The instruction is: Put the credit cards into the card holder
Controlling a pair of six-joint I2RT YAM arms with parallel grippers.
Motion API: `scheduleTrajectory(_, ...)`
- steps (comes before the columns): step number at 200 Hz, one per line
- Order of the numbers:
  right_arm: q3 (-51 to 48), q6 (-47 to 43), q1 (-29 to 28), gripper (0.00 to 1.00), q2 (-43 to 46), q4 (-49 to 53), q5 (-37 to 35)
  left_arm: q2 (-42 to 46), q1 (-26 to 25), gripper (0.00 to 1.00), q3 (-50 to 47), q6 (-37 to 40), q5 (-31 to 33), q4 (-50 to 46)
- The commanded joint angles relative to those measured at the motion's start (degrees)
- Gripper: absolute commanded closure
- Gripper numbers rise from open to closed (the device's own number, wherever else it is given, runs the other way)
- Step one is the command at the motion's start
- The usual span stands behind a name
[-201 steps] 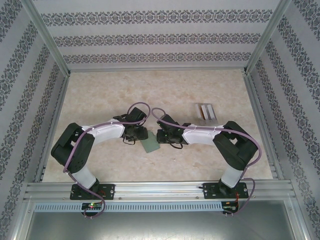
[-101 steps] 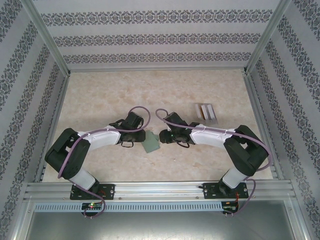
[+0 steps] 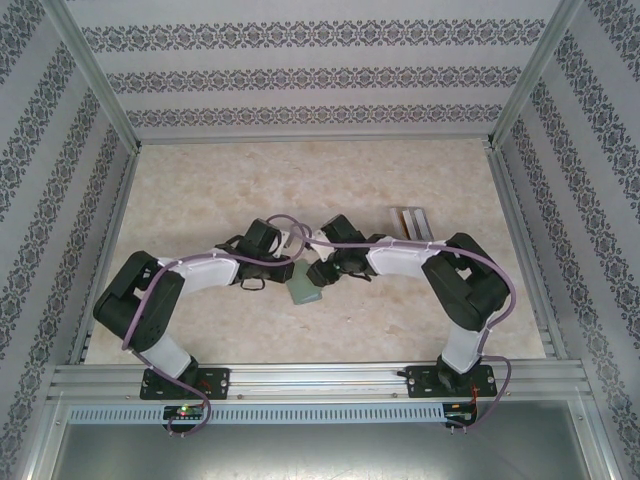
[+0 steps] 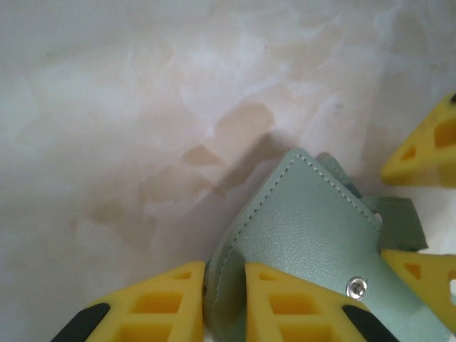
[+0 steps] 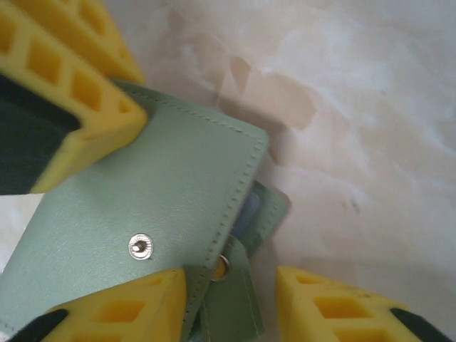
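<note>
Fingers [image 4: 149, 303] of the left gripper [image 4: 224, 278], two yellow ribbed wedges with hollow cells and dark backs, are drawn close and pinch one stitched edge of the card holder [image 4: 306, 235] between them. On the right gripper [image 5: 229, 278] the same kind of pair stands apart. One wedge touches the holder's corner, and the closing tab [image 5: 231, 299] hangs in the gap, clear of the other wedge.

That makes four yellow wedges around one card holder. It is a flat sage-green wallet with a fine pebbled grain, pale stitching along its borders and rounded corners. One silver snap stud [image 5: 140, 246] sits on its outer face, and one metal ring [image 5: 221, 266] sits on the tab. A bluish sliver shows between its layers by the tab.

From above, the holder [image 3: 303, 290] lies tilted on the cream marbled tabletop [image 3: 200, 190], between the two wrists and near the front. Behind the right arm, well apart, a clear rack [image 3: 418, 226] holds the credit cards [image 3: 404, 219], thin tan and pale strips too small to count.
</note>
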State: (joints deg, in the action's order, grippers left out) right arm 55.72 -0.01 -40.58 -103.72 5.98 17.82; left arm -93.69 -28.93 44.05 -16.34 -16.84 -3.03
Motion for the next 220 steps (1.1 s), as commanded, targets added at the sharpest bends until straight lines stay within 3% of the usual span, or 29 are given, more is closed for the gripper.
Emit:
scheduleTrajectory(1,0.92,-1.54,-0.81,0.69,-3.48,-2.67,2.47,-4.98,1.50,0.80,0.53,2.78,-4.39,-0.85)
scheduleTrajectory(36,-2.93,2.82,-0.46,0.85,-0.43,-4.59,-3.49,-5.96,1.60,0.80,2.33,5.05,-1.41,-4.12)
scheduleTrajectory(73,-9.08,6.79,2.84,0.94,4.63,-6.78,1.97,-7.30,1.77,0.80,2.42,3.96,1.49,-5.92)
scheduleTrajectory(119,-16.96,13.69,3.90,0.95,9.32,-12.73,0.00,-6.56,1.72,0.81,0.86,3.98,0.29,-4.05)
scheduleTrajectory(157,-23.17,14.13,4.39,0.96,13.52,-23.90,8.76,-5.99,1.75,0.82,-0.34,4.34,-1.05,-2.77)
scheduleTrajectory(176,-26.04,14.71,4.20,0.95,16.05,-28.18,9.83,-5.46,1.72,0.81,-0.62,5.03,-1.60,-2.06)
scheduleTrajectory(192,-28.72,15.06,4.19,0.94,17.10,-33.95,10.63,-5.23,1.68,0.76,-0.22,5.61,-1.74,-2.24)
scheduleTrajectory(220,-25.36,14.18,3.41,0.94,14.53,-31.78,13.59,-4.37,1.59,0.62,-0.96,5.44,-6.19,0.00)
